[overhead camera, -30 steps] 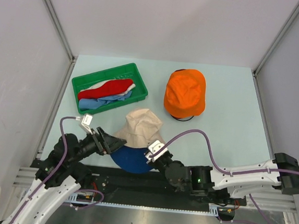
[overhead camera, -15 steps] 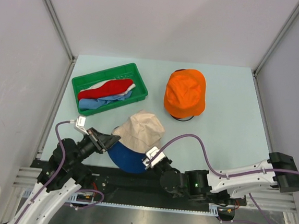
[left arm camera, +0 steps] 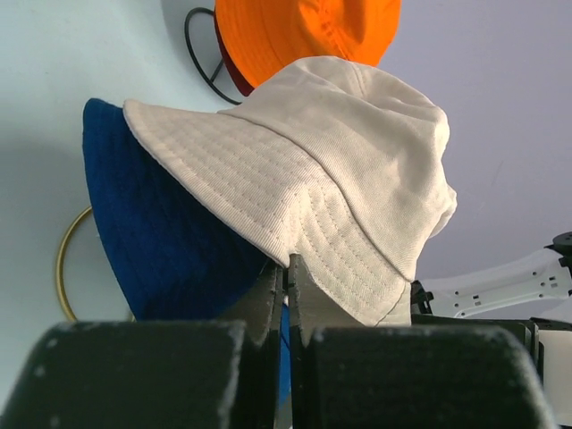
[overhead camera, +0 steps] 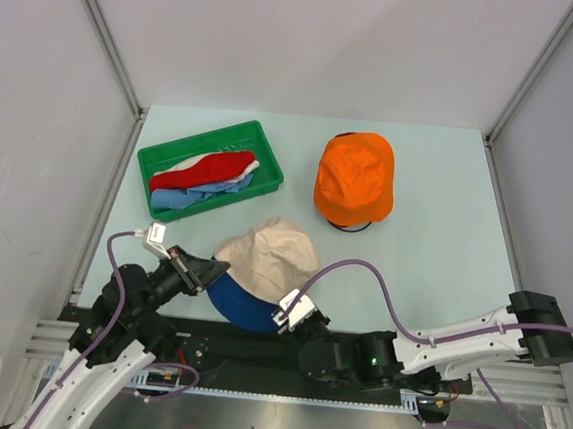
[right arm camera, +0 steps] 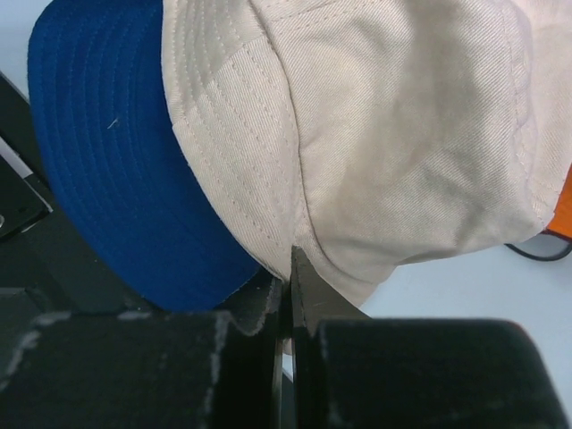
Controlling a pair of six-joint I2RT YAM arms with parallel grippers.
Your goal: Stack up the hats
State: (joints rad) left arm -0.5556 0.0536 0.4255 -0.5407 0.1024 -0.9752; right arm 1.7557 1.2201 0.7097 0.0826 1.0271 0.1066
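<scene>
left jaws closed, beige hat (overhead camera: 268,258) nearer (slightly)

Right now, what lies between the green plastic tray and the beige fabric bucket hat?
Only bare table between green tray and beige hat, seen from the top view.

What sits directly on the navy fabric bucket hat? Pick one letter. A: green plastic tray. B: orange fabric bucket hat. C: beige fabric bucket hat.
C: the beige fabric bucket hat drapes over the navy fabric bucket hat; the orange fabric bucket hat rests apart, farther back.
</scene>
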